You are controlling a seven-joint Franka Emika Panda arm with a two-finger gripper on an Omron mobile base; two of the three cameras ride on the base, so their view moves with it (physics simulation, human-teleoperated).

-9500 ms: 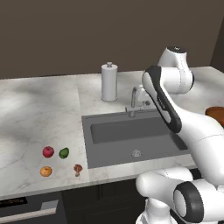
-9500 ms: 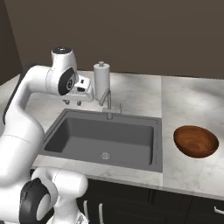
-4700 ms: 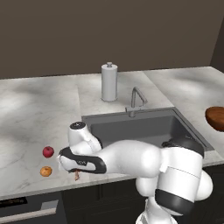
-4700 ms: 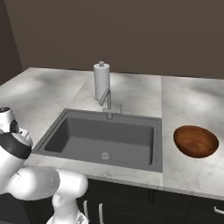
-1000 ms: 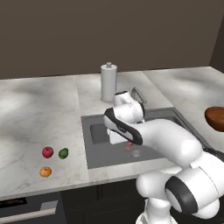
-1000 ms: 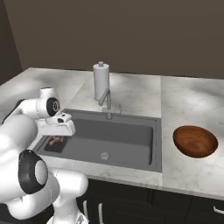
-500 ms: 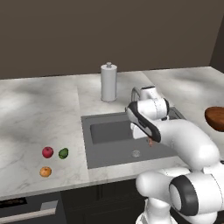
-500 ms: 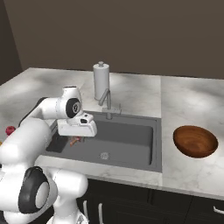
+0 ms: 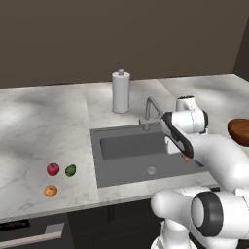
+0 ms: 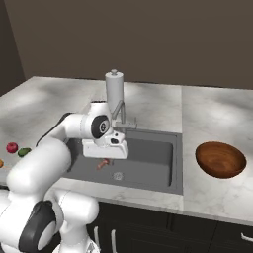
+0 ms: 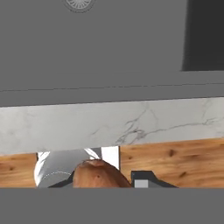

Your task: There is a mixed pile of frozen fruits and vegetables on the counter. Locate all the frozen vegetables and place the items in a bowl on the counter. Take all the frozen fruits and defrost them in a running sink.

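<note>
I've got the gripper (image 10: 103,163) hanging over the sink (image 10: 148,163), pinched tight on the mushroom (image 10: 102,163) — from the right base camera the little brown piece sits just under the white hand, above the basin floor and a touch left of the drain (image 10: 117,175). From the left base camera the same mushroom (image 9: 186,158) shows as a small reddish-brown speck at the tip of the gripper (image 9: 186,158), near the right wall of the sink (image 9: 126,146). In the hand camera the brown cap (image 11: 99,176) bulges up right at the bottom, with the grey basin (image 11: 96,48) and the marble surface (image 11: 109,124) beyond it.

The bowl (image 10: 220,159) sits on the surface (image 10: 217,123) right of the sink, well apart from the gripper — I can see its edge (image 9: 240,130) in the left camera too.

Over on the far left of the surface (image 9: 44,126), the apple (image 9: 53,169) and the green piece (image 9: 71,170) lie just beside each other, with the orange (image 9: 50,191) near them toward the front edge. The faucet (image 9: 151,111) stands behind the basin, the paper-towel roll (image 9: 121,91) behind that.
</note>
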